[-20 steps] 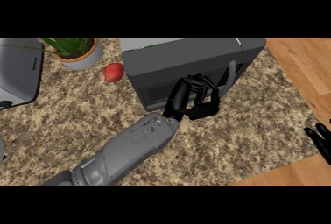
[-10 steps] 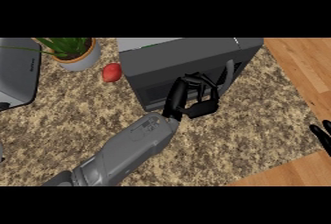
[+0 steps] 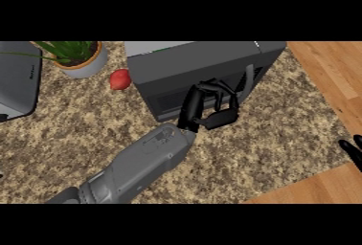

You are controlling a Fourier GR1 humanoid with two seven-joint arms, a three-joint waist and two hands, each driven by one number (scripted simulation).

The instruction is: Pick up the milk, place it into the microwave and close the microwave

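Your left hand [image 3: 210, 106] is sitting against the front of the dark grey box-shaped microwave [image 3: 201, 67], black fingers curled downward over the door face with nothing visibly held in them, and its grey forearm [image 3: 138, 165] is running down to the lower edge of the view. You are looking at a microwave whose door is lying flush with the body, its vertical grey handle [image 3: 248, 79] standing just right of your fingers. You are not seeing any milk carton on the counter; whether it is inside the microwave cannot be told. Left of the microwave, a small red rounded fruit [image 3: 120, 79] is lying on the speckled beige stone counter [image 3: 84, 124], near a pale grey pot holding a green spiky plant [image 3: 79, 58]. Farther left, a grey flat-topped appliance [image 3: 17, 79] is reaching the view's edge. Your right hand [image 3: 352, 149] is showing only as black fingertips at the right edge, over the light wooden floor [image 3: 332, 67].
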